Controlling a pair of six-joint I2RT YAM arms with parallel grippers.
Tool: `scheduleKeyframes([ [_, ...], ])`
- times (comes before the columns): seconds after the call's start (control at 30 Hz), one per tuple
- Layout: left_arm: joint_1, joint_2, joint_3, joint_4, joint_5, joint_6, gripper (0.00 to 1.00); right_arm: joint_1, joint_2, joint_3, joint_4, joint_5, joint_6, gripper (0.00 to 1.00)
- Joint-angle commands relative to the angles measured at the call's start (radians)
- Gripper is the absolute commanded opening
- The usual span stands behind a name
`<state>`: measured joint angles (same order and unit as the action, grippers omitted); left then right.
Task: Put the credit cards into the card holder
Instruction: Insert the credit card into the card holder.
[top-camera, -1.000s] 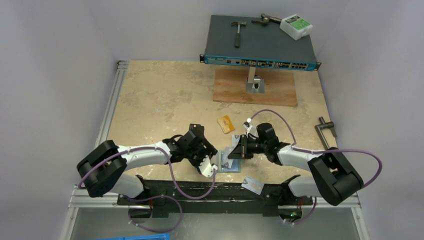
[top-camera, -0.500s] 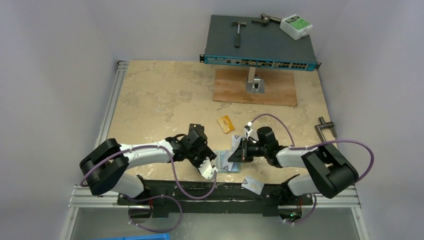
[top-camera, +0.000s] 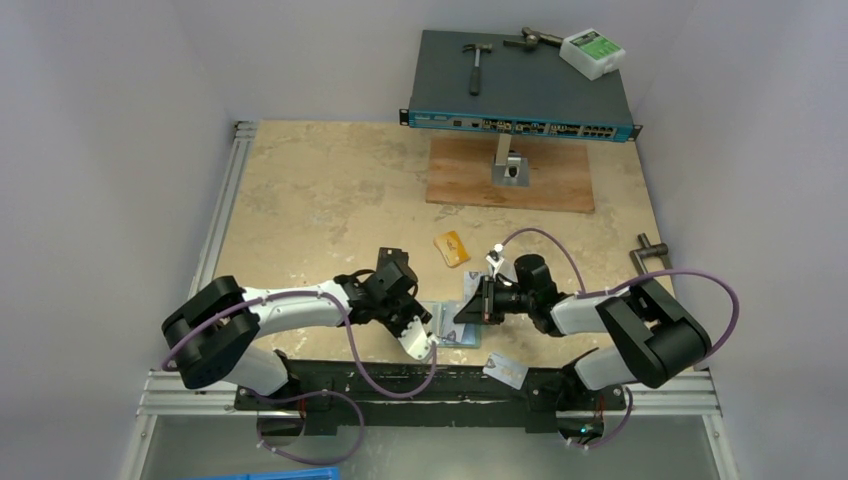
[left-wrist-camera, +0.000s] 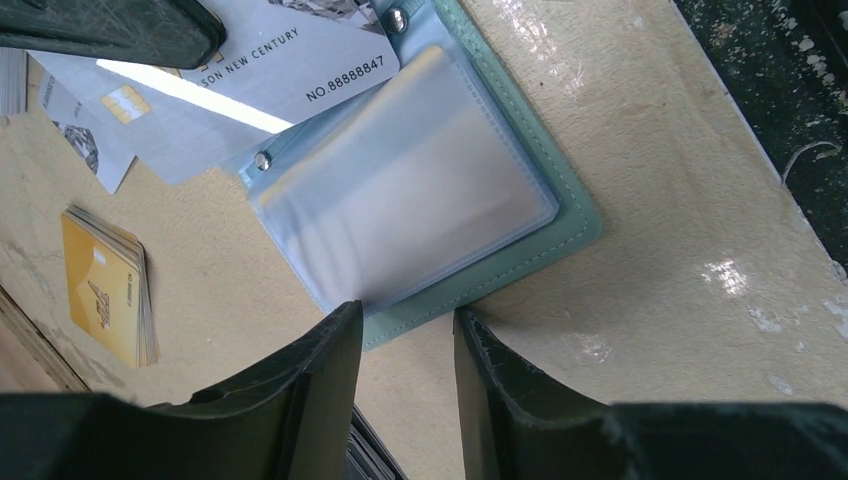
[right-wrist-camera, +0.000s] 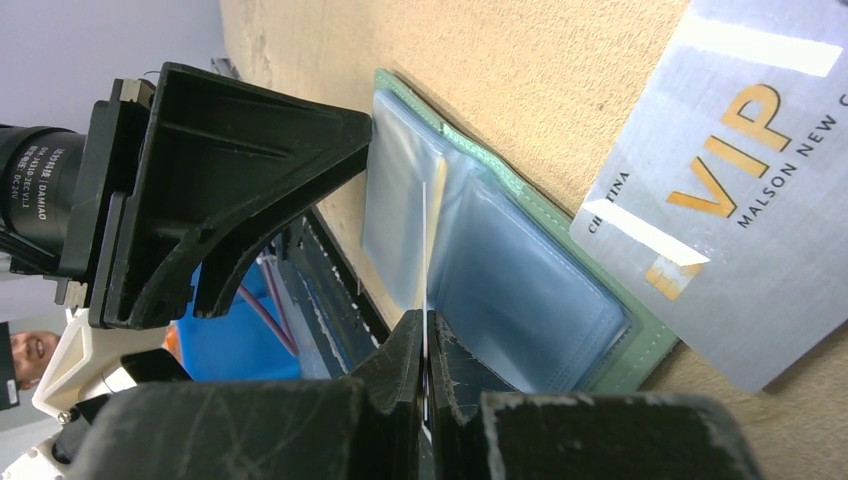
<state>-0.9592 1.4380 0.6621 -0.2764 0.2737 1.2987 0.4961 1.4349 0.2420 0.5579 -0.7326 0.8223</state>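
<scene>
The teal card holder (left-wrist-camera: 520, 262) lies open on the table, its clear sleeves (left-wrist-camera: 410, 200) facing up. My left gripper (left-wrist-camera: 405, 322) is open, its fingertips at the holder's near edge with nothing between them. My right gripper (right-wrist-camera: 427, 325) is shut on a thin credit card (right-wrist-camera: 425, 235) seen edge-on, standing upright among the sleeves of the card holder (right-wrist-camera: 640, 350). A silver VIP card (right-wrist-camera: 720, 190) lies flat beside the holder. The held card's number side (left-wrist-camera: 300, 60) shows in the left wrist view, with a stack of orange cards (left-wrist-camera: 105, 285) farther off. From above, both grippers (top-camera: 422, 338) (top-camera: 468, 310) flank the holder (top-camera: 458, 335).
A network switch (top-camera: 520, 95) at the back carries a hammer (top-camera: 475, 65) and a white box (top-camera: 592, 52). A wooden board (top-camera: 470, 180) with a metal stand (top-camera: 510, 165) lies before it. A metal handle (top-camera: 655, 262) is at the right. Another silver card (top-camera: 505, 371) rests on the base rail.
My left gripper's jaws have narrowed and it has shifted slightly toward the holder's near edge. The right gripper has stayed almost still with its card.
</scene>
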Motion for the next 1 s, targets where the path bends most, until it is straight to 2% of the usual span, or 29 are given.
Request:
scheduleKeyframes([
  [0.0, -0.015, 0.029, 0.006, -0.033, 0.016, -0.04, 0.38, -0.001, 0.007, -0.004, 0.065, -0.027, 0.006, 0.0],
  [0.23, -0.022, 0.028, -0.007, -0.027, -0.001, -0.046, 0.38, -0.016, -0.01, -0.003, 0.035, -0.024, -0.009, 0.0],
  [0.53, -0.028, 0.025, -0.002, -0.017, -0.024, -0.089, 0.53, -0.029, -0.023, 0.004, -0.001, -0.019, -0.029, 0.0],
  [0.83, -0.071, 0.025, 0.0, -0.015, -0.046, -0.114, 0.53, -0.029, 0.051, -0.052, 0.178, -0.046, 0.042, 0.0],
  [0.97, -0.076, 0.02, -0.008, -0.018, -0.055, -0.117, 0.52, -0.03, 0.05, -0.053, 0.188, -0.054, 0.049, 0.0],
])
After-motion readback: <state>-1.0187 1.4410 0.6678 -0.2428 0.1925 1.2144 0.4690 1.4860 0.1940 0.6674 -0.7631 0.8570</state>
